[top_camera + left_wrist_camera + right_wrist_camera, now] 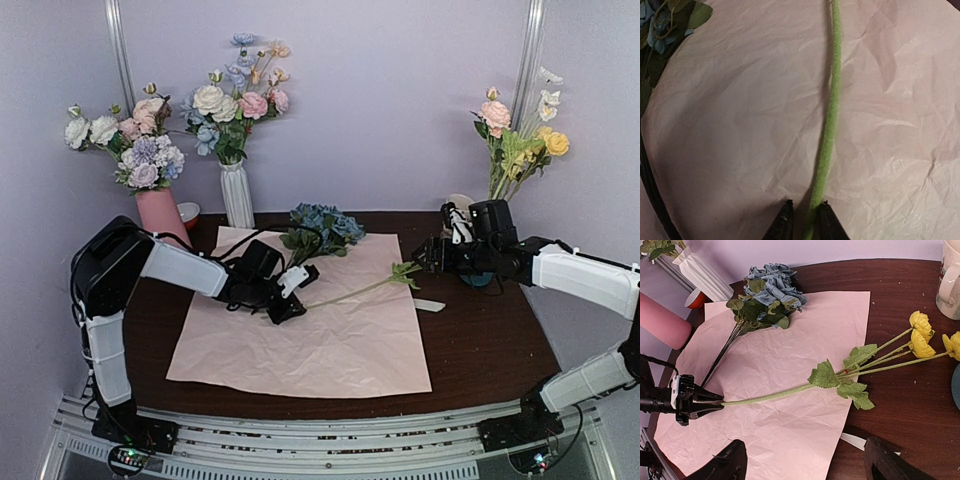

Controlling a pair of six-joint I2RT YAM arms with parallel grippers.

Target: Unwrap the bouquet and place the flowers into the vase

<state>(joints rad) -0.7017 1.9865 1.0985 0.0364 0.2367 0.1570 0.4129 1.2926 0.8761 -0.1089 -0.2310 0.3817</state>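
The pink paper [330, 350] lay flat and creased on the dark tabletop [490, 340], its near edge closest to the arms' bases. Low over the paper's left half sat the left hand [805, 222], its fingers [785, 222] closing on either side of the bare end of a green stem [830, 125], not yet pinching it. That stem crossed the paper's middle to a cluster of leaves [825, 376] at the paper's right edge. The yellow flowers [920, 332] at its tips lay on bare wood just past that edge.

A white strip [852, 440] lay beside the paper's right edge, nearer than the leaves. The right hand [805, 465] hung above that same edge, its fingers wide apart with nothing between them. Only a sliver of the teal vase [957, 387] showed, just beyond the yellow flowers and well off the paper. A cream mug [950, 285] stood farther back.

At the paper's far edge the blue flower cluster [320, 225] lay on its side, its dark stems pointing toward the left hand. Beyond the paper's far left corner stood a white ribbed vase [237, 195] and a pink vase [160, 210], each holding its own bunch, with a red bowl [188, 210] between them.
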